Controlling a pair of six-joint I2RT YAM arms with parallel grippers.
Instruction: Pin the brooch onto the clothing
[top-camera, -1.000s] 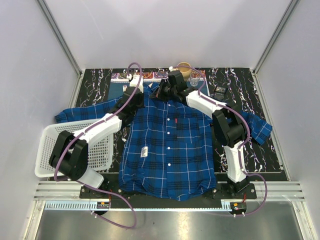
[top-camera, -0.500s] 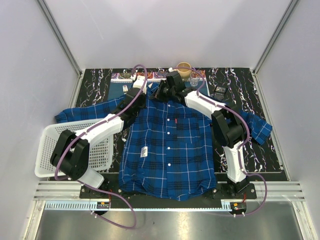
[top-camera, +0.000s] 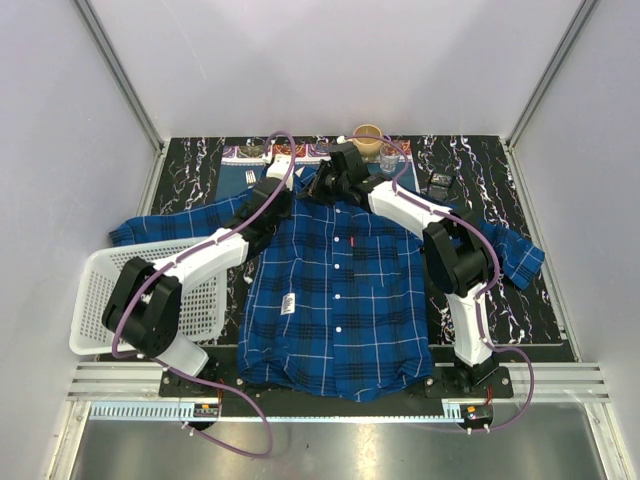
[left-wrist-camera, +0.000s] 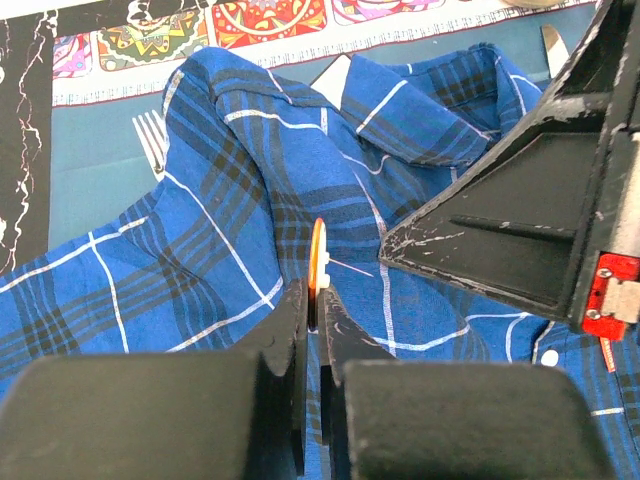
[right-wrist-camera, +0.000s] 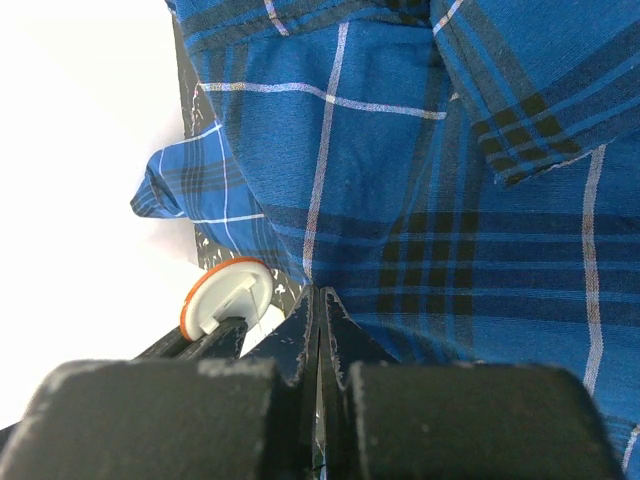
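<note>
At the collar end of the long-sleeved blue and navy plaid cloth shirt (top-camera: 340, 290), which is spread front-up on the black marbled table (top-camera: 540, 290), both arms are found close together. And there it is: the small round orange-rimmed brooch (left-wrist-camera: 317, 255) is clamped edge-on and upright between the fingers of the left gripper (left-wrist-camera: 314, 300). It is held just over the cloth below the collar, on the left shoulder side. A thin pale pin is seen jutting from it towards the right gripper (left-wrist-camera: 385, 245), whose tip is set just beside it on the fabric.

From the right wrist, the brooch (right-wrist-camera: 227, 297) is shown by its white back and orange rim, just left of the right gripper (right-wrist-camera: 318, 300). That gripper's fingers are pressed tight together, tips against a fold of the shirt. Whether any cloth is actually nipped between them cannot be told from here.

A colourful patterned placemat (left-wrist-camera: 270, 20) is glimpsed beyond the collar. A white plastic lattice basket (top-camera: 100, 300) is parked at the table's left edge, beside the left arm.
</note>
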